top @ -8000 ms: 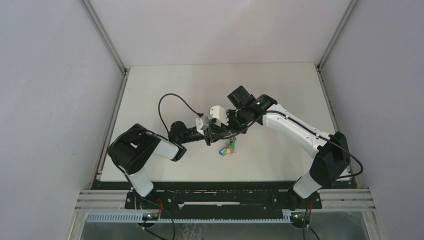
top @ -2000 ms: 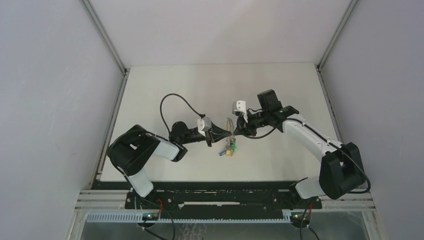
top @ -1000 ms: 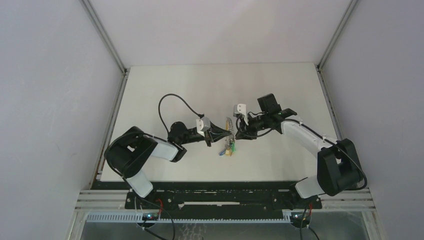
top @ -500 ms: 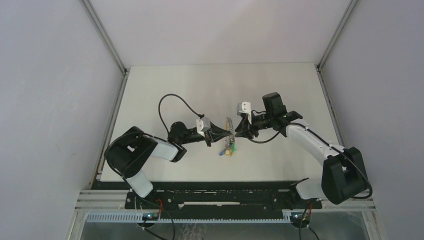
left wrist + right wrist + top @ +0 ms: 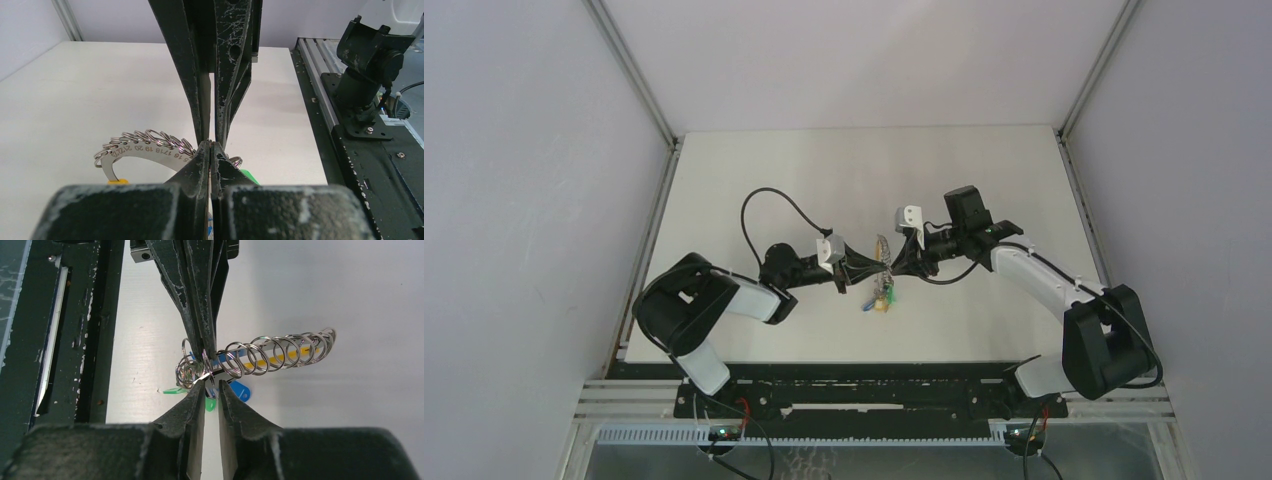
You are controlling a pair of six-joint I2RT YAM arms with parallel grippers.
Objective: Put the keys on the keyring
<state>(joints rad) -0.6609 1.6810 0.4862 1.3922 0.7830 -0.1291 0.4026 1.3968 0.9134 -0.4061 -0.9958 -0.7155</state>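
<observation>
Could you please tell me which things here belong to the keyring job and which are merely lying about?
Job: keyring, clamped in the left gripper; right gripper at its rings. No loose key shows.
Just there: blue tag and green tag hanging from the bunch; black cable loop; table.

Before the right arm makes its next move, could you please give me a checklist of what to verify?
1. Left gripper shut on the keyring: ok, its fingertips are pressed together on the curved band.
2. Rings spread along the band and easy to see: ok.
3. Right gripper lined up with the rings, next to the left gripper's hold: ok.
4. Right gripper pinching a ring: cannot tell. Its jaws stand slightly apart, with wire between the tips.
5. Key located: cannot tell, as no view shows it clearly.
</observation>
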